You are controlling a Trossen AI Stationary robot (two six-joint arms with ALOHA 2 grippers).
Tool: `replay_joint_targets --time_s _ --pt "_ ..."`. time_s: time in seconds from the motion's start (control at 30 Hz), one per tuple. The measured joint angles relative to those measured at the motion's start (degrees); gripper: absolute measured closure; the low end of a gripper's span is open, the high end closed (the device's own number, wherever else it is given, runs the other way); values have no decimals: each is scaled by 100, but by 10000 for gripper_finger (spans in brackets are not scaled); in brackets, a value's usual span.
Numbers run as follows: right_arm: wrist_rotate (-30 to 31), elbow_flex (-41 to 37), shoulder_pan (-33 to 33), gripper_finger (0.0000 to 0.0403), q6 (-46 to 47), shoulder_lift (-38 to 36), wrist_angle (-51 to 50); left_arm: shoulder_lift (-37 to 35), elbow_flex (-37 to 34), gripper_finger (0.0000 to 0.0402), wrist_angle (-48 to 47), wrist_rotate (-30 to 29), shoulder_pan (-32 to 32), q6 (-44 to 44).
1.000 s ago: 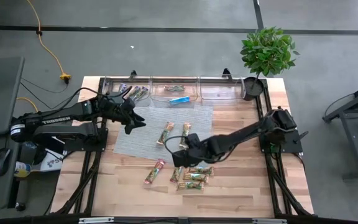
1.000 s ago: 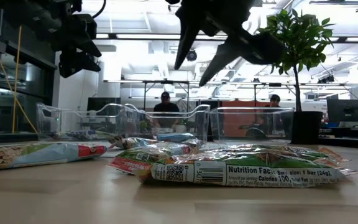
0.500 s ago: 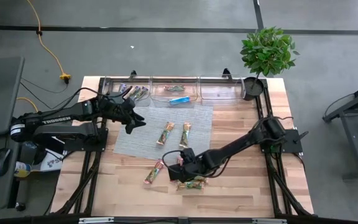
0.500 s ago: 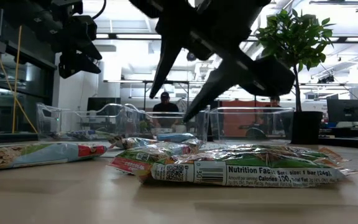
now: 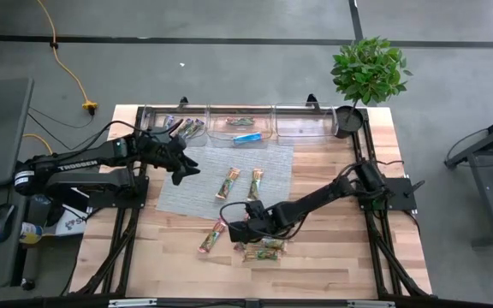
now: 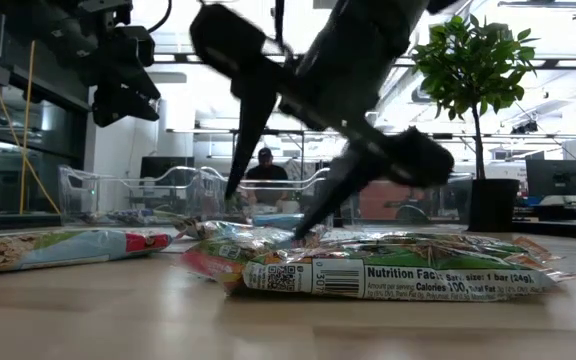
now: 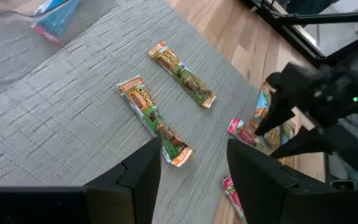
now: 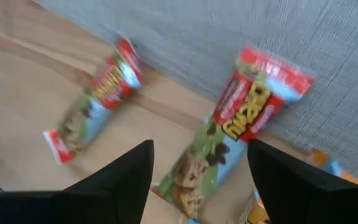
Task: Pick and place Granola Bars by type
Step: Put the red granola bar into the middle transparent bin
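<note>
Your right pincer is hanging released over the Granola Bars clustered low-centre on the tabletop; two more are lying on the grey mat. Your left pincer is hovering released at the mat's upper left, near the clear bins.

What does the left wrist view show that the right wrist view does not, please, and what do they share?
Only the left wrist view shows the two bars lying side by side on the grey mat, a blue bar in a clear bin, and the open right gripper over the pile. Both views show a red-ended bar lying alone on the wood and a second bar crossing the mat's edge, between that gripper's spread fingers. Both share the mat and wooden table.
</note>
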Motion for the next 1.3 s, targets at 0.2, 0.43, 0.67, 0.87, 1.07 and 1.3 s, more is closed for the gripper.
replay_joint_targets --time_s 0.2,0.43,0.67,0.87,1.07,1.3 --pt "-296 7 -99 156 191 284 202 0 -2 223 -35 -6 0 157" --pt "-453 9 -226 159 299 311 219 0 -2 223 -37 -4 0 161" --pt "-795 9 -398 181 299 318 206 0 -2 223 -37 -5 0 171" --pt "-973 1 -575 202 116 327 240 0 -2 223 -37 -13 0 211" --pt "-1040 0 -836 206 -126 384 476 0 -2 223 -37 -69 0 215" --pt "-1415 19 -919 206 -199 663 902 0 0 223 -67 -72 0 215"
